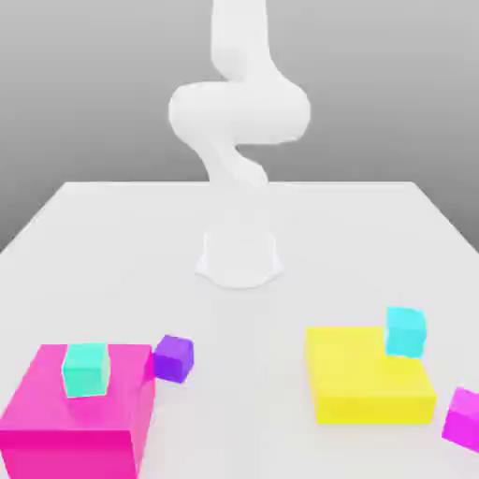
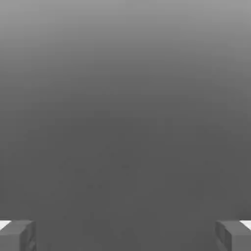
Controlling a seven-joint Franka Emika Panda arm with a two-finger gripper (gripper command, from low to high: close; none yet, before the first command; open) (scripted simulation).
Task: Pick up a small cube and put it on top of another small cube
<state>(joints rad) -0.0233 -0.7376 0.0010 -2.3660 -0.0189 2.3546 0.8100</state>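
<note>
The end effector is seen spread wide, gripping nothing. The purple cube is found on the desk, just beside the pink block, well apart from the arm.

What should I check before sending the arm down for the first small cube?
1. Gripper open, nothing between its fingers: ok.
2. Small cubes present: teal cube on the big pink block, cyan cube at the far corner of the yellow block, purple cube and magenta cube on the table: ok.
3. Purple cube clear of the pink block for a grasp: cannot tell, they look very close.
4. Small cube already stacked on another small cube: not ok, none yet.
5. Gripper aligned over a cube: not ok.
</note>
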